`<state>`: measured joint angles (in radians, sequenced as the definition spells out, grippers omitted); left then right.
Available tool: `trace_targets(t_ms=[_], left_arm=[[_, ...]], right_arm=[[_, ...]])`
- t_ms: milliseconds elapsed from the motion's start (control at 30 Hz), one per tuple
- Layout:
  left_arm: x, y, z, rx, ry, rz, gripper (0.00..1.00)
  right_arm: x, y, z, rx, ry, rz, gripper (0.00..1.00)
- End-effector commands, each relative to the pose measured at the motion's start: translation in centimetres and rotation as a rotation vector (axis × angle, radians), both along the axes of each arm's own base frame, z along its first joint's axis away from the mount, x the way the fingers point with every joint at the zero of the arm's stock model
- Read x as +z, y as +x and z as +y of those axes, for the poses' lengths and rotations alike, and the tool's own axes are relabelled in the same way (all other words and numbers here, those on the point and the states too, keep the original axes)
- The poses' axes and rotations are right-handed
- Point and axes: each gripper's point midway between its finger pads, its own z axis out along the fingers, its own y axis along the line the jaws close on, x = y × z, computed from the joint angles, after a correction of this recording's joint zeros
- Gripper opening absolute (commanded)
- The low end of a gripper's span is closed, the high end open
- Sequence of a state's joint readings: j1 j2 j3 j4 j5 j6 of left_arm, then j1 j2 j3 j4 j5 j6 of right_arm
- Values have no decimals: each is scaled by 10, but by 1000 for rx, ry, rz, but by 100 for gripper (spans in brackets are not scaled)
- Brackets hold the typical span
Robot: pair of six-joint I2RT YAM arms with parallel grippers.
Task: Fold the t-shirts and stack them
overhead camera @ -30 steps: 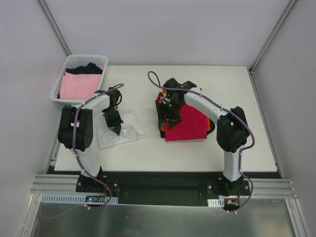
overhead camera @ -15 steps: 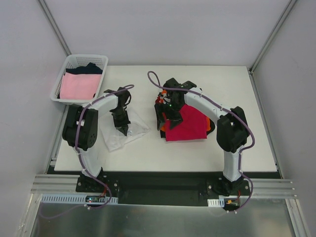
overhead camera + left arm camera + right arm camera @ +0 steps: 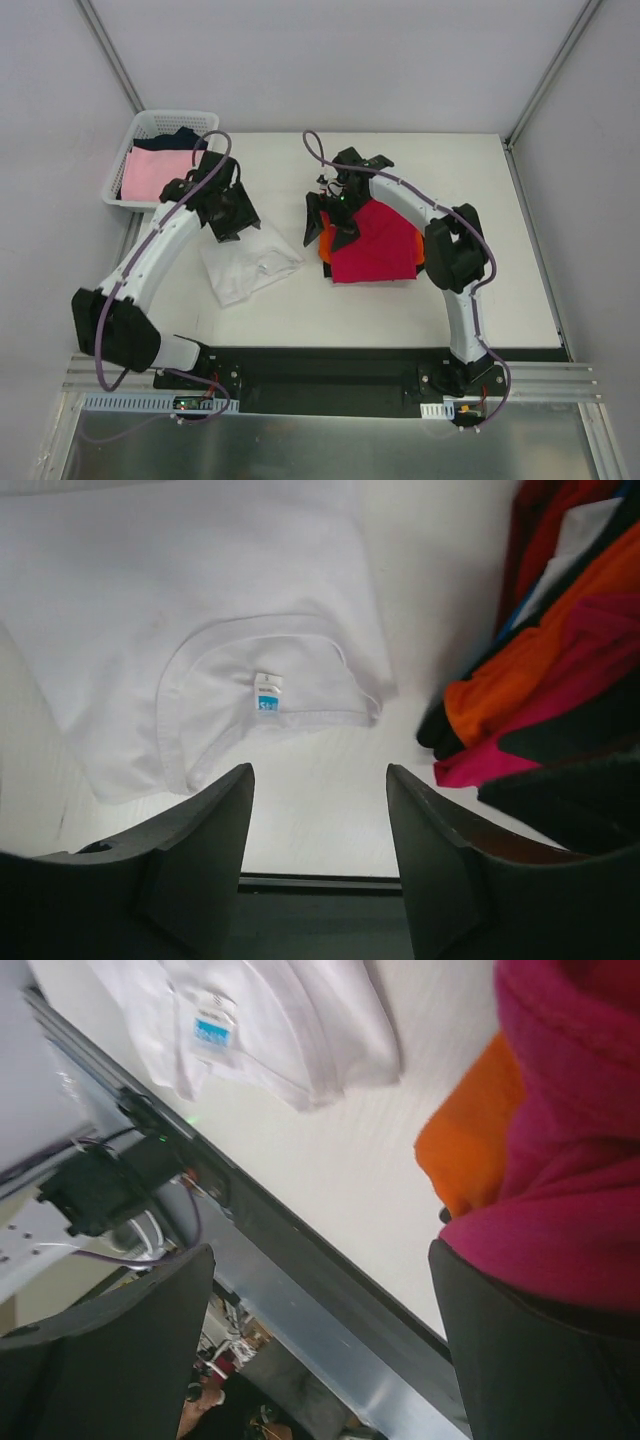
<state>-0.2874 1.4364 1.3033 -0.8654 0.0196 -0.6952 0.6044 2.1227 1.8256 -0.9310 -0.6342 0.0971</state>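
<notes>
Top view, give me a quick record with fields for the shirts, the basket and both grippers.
white t-shirt: lying on the table, collar label showing, apart from the stack
stack: magenta-red t-shirt on top, orange t-shirt below it
basket: holds pale pink t-shirt and dark t-shirt
left gripper: open, over the white t-shirt
right gripper: open, at the stack's edge

Left arm (image 3: 160,240) is stretched forward, left gripper (image 3: 318,775) parted; right arm (image 3: 405,198) is bent inward, right gripper (image 3: 320,1250) spread wide, apparently empty
</notes>
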Motion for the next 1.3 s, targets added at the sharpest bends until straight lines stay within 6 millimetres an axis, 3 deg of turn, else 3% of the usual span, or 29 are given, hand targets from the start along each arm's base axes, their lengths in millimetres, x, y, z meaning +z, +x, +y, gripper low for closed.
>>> trace_targets(t_ms=[0,67,200,267,367,433,533,567,700,733,800,867,933,1033,1133,1267], left_arm=[[16,-13,1,149,-96,-100,56],[3,-27,5,181,-106,-84,56],[-29,-53,3,196,-127,21,55],[-39,-61,4,212,-132,49,55],[-38,-58,2,199,-135,39,54],[-35,-52,-1,183,-139,39,54],[-31,-43,-7,150,-148,40,53],[-29,-41,-8,139,-148,40,53],[-23,-28,-13,114,-149,30,52],[-23,-27,-15,104,-154,34,51],[-27,-26,-17,91,-153,52,50],[-28,-25,-20,83,-161,64,49],[-31,-25,-23,78,-162,75,48],[-32,-25,-25,69,-161,81,48],[-33,-26,-25,64,-159,86,48],[-35,-28,-25,70,-159,93,48]], right_arm=[[30,40,42,-32,222,-53,93],[39,50,56,-34,270,-44,92],[53,54,59,-46,291,-62,90],[47,51,49,-58,256,-67,89],[33,47,30,-84,221,-37,87],[39,50,17,-109,214,-54,86],[44,46,1,-134,205,-47,65],[46,42,-4,-141,193,-40,50],[91,38,-23,-166,166,-189,37],[92,41,-31,-187,126,-222,34],[94,41,-49,-222,48,-232,18],[75,41,-78,-262,-123,-228,1],[56,52,-107,-288,-292,-254,1],[41,52,-136,-276,-470,-237,1],[25,53,-149,-274,-565,-224,1],[11,51,-151,-270,-590,-193,1]])
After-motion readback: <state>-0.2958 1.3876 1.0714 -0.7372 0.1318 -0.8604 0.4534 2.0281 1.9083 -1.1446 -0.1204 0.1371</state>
